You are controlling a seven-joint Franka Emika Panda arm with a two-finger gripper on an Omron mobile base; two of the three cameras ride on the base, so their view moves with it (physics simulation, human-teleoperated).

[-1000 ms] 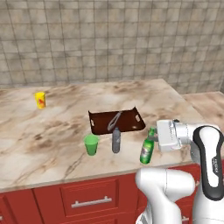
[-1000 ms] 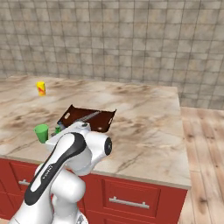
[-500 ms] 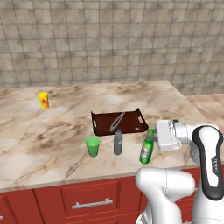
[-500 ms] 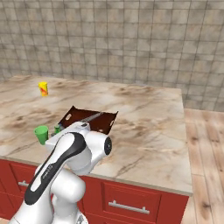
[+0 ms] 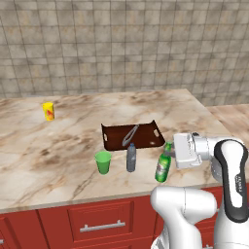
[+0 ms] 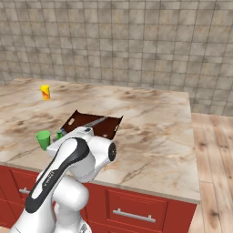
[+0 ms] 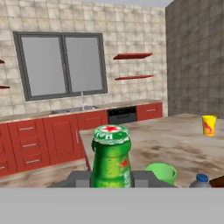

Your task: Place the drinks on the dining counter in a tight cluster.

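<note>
Tight up front, loads of room behind

We see the green cup (image 5: 102, 162), grey bottle (image 5: 131, 157) and brown tray (image 5: 132, 136) bunched near the dining counter (image 5: 73, 136) front edge; only the yellow cup (image 5: 48, 111) stands far left.

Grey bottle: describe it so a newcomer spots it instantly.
On the marbled dining counter, find the dark brown tray near the front edge. Just in front of it stand three items in a row. The grey bottle is the slim middle one, between the green cup and the green glass bottle.
</note>
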